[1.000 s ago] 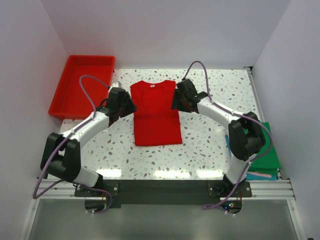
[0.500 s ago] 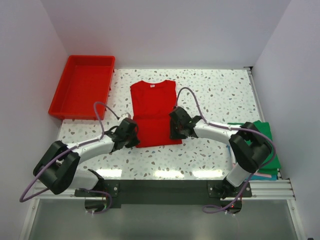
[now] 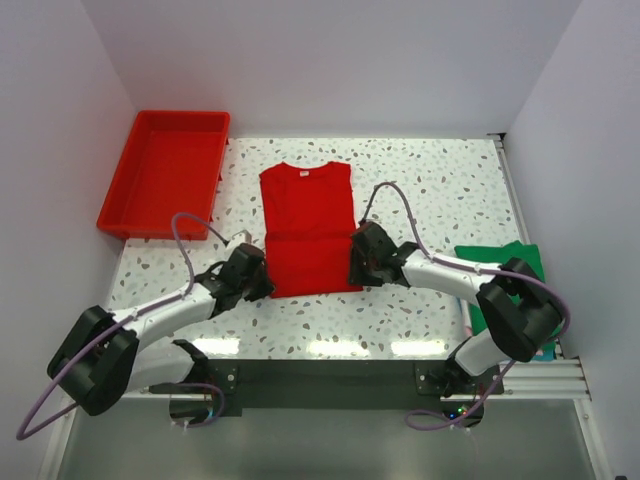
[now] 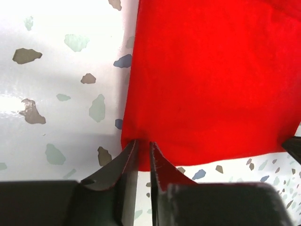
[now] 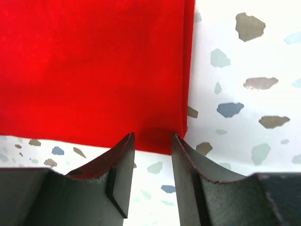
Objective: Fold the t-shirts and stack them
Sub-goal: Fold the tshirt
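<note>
red t-shirt (image 3: 308, 230) lies flat mid-table (image 3: 430, 190), neck label toward the far edge, sleeves already turned in so it reads as one long rectangle; hem faces the near edge. my left gripper (image 4: 143, 147) sits at the hem's left corner, fingers drawn in to a thin slit with red cloth in it, opening and not yet pinched onto the corner. my right gripper (image 5: 151, 141) sits at the hem's right corner, fingers apart and straddling the cloth, not clamped. judgement: cloth is light, limp and thin, no stiffness to lean on; it will sag between two holds and drag on the speckled top if pulled low. the doubled side edges give more to bite than a single layer, so take both hem corners just inside the edge, both layers together, and lift evenly or the fold skews. likely step in hand: hem carried up toward the collar to halve the rectangle. risk: one side catching only the upper layer. folded green t-shirt (image 3: 495, 256) waits at the right edge, partly under my right arm; red tray (image 3: 165, 180) at the far-left corner, untouched
</note>
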### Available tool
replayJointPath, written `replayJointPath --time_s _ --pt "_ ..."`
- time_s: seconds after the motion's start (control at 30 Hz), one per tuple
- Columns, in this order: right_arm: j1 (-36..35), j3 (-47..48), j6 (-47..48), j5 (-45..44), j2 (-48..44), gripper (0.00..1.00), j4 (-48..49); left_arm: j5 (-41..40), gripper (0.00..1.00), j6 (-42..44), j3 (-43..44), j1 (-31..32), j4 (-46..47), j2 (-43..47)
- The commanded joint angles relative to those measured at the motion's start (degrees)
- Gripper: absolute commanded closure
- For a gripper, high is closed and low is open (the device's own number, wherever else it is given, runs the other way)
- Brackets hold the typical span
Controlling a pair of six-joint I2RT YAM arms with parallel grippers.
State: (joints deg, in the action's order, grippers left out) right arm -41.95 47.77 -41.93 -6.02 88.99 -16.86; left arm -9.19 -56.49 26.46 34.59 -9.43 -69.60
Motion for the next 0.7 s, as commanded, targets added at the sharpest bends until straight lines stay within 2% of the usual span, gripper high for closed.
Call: replayJointPath --time_s 0.0,0.03,0.13,0.2,0.37,0.67 --pt "0.12 -1.1 -1.13 -0.66 -4.69 0.58 -1.06 -1.7 0.75 0.15 -0.27 0.13 -3.12 5.51" --pt "0.03 -1.36 -1.13 -0.92 -6.01 0.54 -1.42 -2.14 0.68 -0.11 -0.27 0.13 -4.01 6.75" --pt "0.12 -2.15 -1.66 -0.66 -7.25 0.47 -2.12 -3.03 0.56 -0.73 -0.44 0.04 -7.0 11.06" --pt "0.12 -2.68 -2.28 0.39 -7.6 0.47 -1.86 -2.33 0.51 -1.25 -0.79 0.13 -7.79 12.03" --pt "0.12 -4.17 -3.86 1.36 -6.64 0.47 -0.72 -0.31 0.49 -3.36 -2.63 0.04 -6.84 11.77" --pt "0.29 -5.14 -4.56 0.57 -4.62 0.48 1.21 0.84 0.53 -4.33 -6.33 0.04 1.25 6.33"
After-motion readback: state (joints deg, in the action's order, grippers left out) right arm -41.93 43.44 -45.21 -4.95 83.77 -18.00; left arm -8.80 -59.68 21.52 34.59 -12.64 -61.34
